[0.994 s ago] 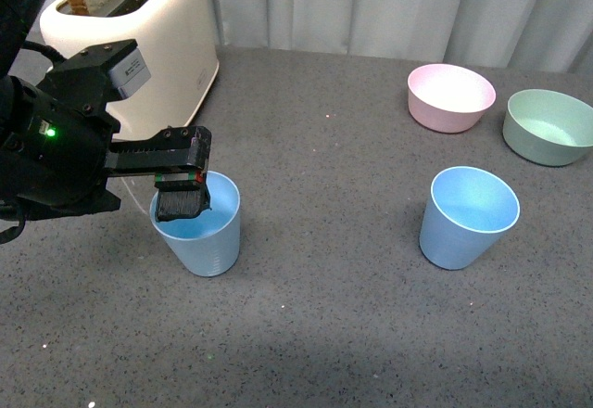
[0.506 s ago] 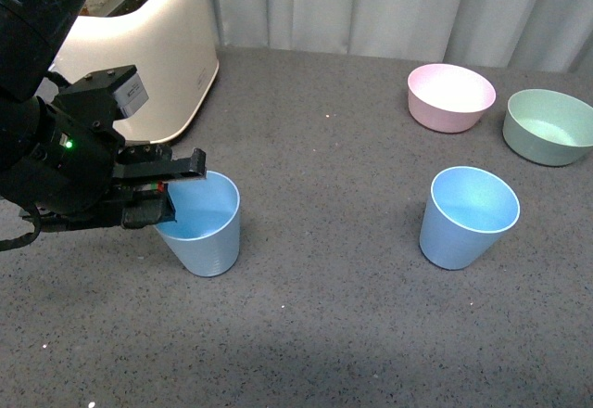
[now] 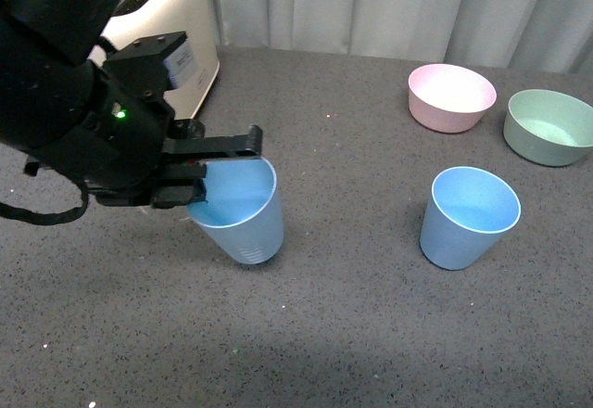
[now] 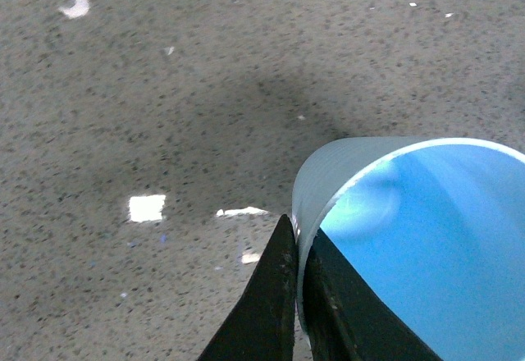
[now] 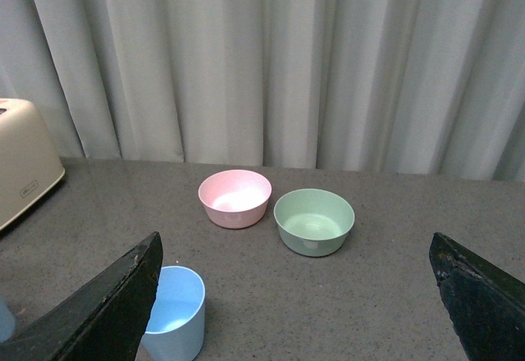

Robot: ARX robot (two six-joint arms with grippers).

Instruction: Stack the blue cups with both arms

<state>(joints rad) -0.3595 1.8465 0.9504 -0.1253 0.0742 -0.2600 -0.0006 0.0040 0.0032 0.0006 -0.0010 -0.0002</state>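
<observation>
Above grey tabletop [image 3: 352, 334] our left gripper [image 4: 299, 250] pinches one blue cup [image 3: 243, 218] by its rim; next we must set it down nearer the second cup [image 3: 466, 223], right gripper [image 5: 295, 295] gaping wide.

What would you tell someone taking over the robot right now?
Left gripper: shut on the rim of the first blue cup, held tilted, apparently off the table.
Right gripper: open, holding nothing.
Second blue cup: upright on the table, in front of the pink bowl.
Done: first cup grasped.
Left: stack the two cups.
</observation>
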